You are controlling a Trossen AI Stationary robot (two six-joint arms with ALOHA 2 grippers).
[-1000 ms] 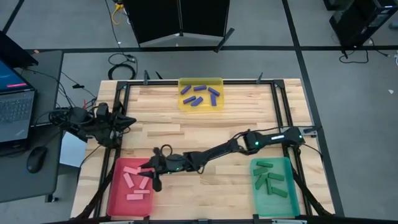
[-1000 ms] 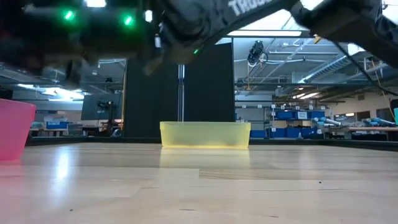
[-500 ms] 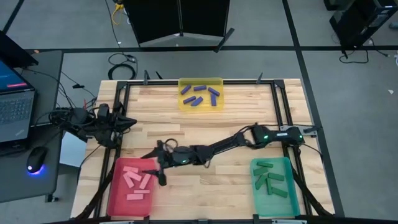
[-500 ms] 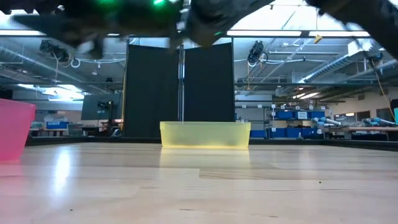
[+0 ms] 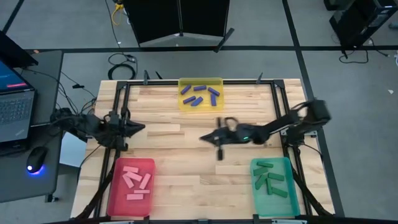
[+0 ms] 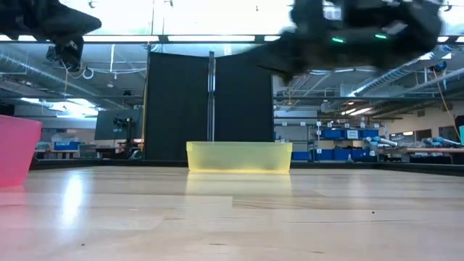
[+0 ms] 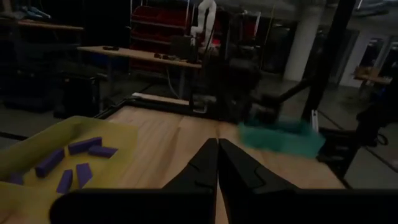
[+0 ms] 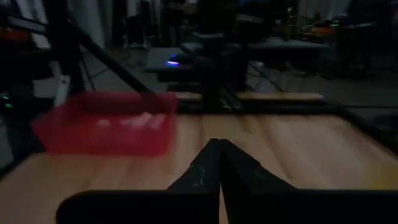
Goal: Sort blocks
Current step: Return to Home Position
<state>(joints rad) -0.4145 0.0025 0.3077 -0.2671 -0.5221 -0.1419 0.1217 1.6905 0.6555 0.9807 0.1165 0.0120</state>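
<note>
The wooden table (image 5: 186, 186) fills the middle of the high view. Three trays sit on it: a yellow tray (image 5: 201, 79) at the top centre, a red tray (image 5: 112, 186) at the lower left and a green tray (image 5: 254, 186) at the lower right. All three are well apart from each other.

The right arm (image 5: 280, 126) reaches from the right edge of the frame toward the centre, and in the low view it is a dark blur across the top right, raised off the wood. The left arm (image 5: 93, 124) lies folded at the table's left edge, in the middle left of the frame.

The right gripper (image 5: 204, 138) hangs over bare wood just right of the frame's centre, below the yellow tray. In the right wrist view its fingers are pressed together with nothing between them. The left gripper (image 5: 140, 129) points inward from the left edge, above the red tray, and the left wrist view shows its fingers likewise closed and empty.

The blue blocks (image 5: 199, 96) lie scattered in the yellow tray, the pink blocks (image 5: 138, 182) in the red tray, and the green blocks (image 5: 268, 180) in the green tray
</note>
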